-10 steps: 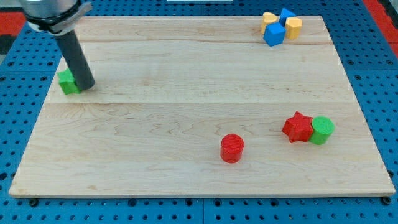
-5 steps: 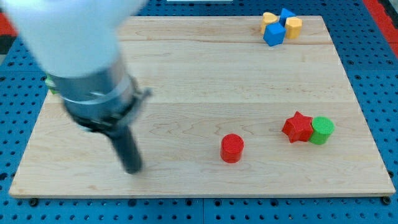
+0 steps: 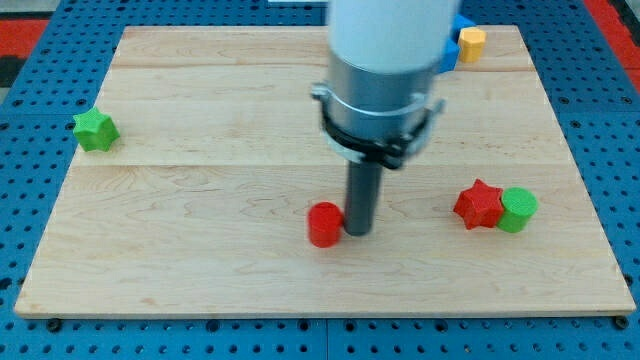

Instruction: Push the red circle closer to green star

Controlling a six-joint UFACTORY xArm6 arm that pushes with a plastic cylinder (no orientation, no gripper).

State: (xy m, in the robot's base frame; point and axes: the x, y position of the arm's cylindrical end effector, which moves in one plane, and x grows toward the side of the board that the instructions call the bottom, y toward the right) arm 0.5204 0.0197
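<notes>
my tip (image 3: 358, 231) stands on the wooden board (image 3: 250, 280), pressed against the view's right side of the red circle (image 3: 324, 224); it is a bare rod, grasping nothing. the red circle is a short round cylinder standing upright below the board's middle, with no heading to tell, well apart from the green star (image 3: 95, 130) at the view's left edge. a red star (image 3: 479, 204) touches a green cylinder (image 3: 518, 209) at the view's right, and a yellow block (image 3: 471, 43) and what seems a partly hidden blue block (image 3: 449, 52) sit at the top.

The arm (image 3: 385, 60) ran off the view's top and hid part of the blue block (image 3: 452, 52). My tip (image 3: 359, 231) did not hide the red circle's (image 3: 323, 224) right edge.
</notes>
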